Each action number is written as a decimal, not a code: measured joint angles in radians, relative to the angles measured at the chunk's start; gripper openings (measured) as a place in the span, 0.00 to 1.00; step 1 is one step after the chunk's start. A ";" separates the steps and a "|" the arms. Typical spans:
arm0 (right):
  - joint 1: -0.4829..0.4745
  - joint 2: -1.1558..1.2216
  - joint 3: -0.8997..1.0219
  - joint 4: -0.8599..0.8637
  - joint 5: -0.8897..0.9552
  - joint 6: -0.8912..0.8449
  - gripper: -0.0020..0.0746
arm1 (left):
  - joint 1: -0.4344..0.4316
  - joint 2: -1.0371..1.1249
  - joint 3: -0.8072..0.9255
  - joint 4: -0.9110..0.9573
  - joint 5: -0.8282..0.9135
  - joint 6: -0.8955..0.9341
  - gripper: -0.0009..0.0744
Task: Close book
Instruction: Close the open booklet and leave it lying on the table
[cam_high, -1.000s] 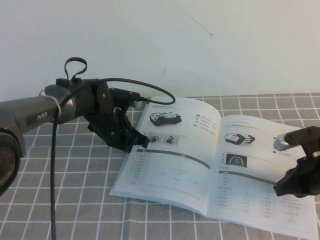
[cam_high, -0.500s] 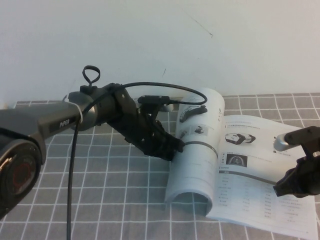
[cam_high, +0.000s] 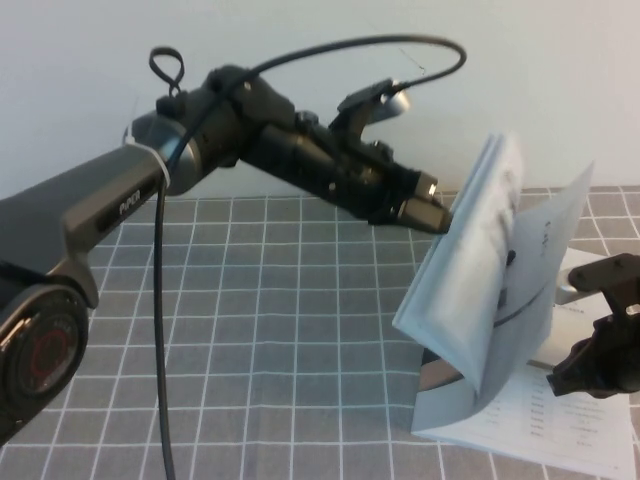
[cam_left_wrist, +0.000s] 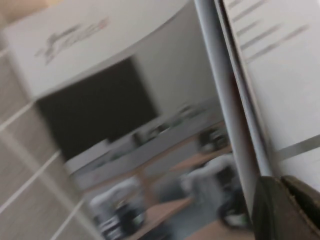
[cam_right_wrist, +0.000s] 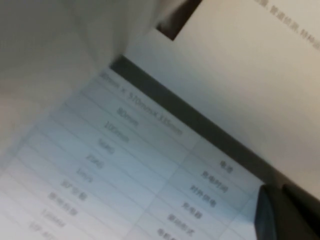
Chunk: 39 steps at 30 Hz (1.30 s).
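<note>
- Grey checked tablecloth (cam_high: 250, 300): white paper manual (cam_high: 490, 300) lies open by its right edge, left half upright.
- Left gripper (cam_high: 432, 212), pinched closed, pushes that half's back; I'd sweep rightward, downward.
- Right gripper (cam_high: 590, 372), also closed, pins the flat page (cam_high: 540, 425); withdraw it first.

Left tool (cam_high: 437, 215) high centre-right (arm (cam_high: 120, 200) outstretched), right tool (cam_high: 563, 379) low right.

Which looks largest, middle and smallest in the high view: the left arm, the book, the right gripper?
1. Left arm, though it is nearest the camera; its left gripper is against the lifted pages.
2. Book.
3. Right gripper, on the flat right-hand page, partly cut off.
</note>
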 joint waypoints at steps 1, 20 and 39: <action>0.000 -0.010 0.002 -0.004 0.007 0.000 0.02 | 0.000 0.000 -0.028 -0.004 0.019 0.002 0.01; 0.000 -0.558 -0.025 -0.279 0.139 0.167 0.02 | 0.000 0.000 -0.320 -0.033 0.200 -0.019 0.01; 0.000 -0.474 -0.100 -0.194 0.252 0.120 0.02 | 0.000 -0.132 -0.558 0.287 0.225 -0.107 0.01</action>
